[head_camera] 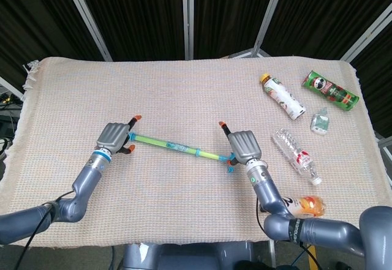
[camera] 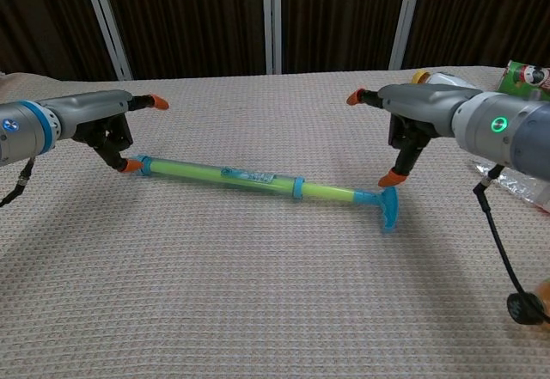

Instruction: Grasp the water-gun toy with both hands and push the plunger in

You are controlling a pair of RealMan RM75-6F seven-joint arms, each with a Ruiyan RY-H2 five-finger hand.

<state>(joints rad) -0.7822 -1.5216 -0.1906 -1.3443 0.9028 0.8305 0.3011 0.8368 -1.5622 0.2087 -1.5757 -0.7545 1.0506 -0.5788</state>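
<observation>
The water-gun toy [head_camera: 174, 144] [camera: 225, 174], a green tube with blue rings, lies flat on the beige cloth. A short length of its plunger rod [camera: 337, 194] sticks out toward the blue T-handle [camera: 388, 206] [head_camera: 231, 161]. My left hand [head_camera: 114, 137] [camera: 105, 121] hovers at the tube's left end with fingers spread; one orange fingertip [camera: 129, 166] sits right by the tube's tip. Above the handle, my right hand [head_camera: 244, 146] [camera: 414, 114] is raised with its fingers apart, holding nothing.
On the right of the table lie a white-labelled bottle [head_camera: 282, 96], a green chip can [head_camera: 329, 90], a small crumpled bottle [head_camera: 320, 122], a clear water bottle [head_camera: 297, 155] and an orange drink bottle [head_camera: 304, 206]. Dark curtains stand behind the table.
</observation>
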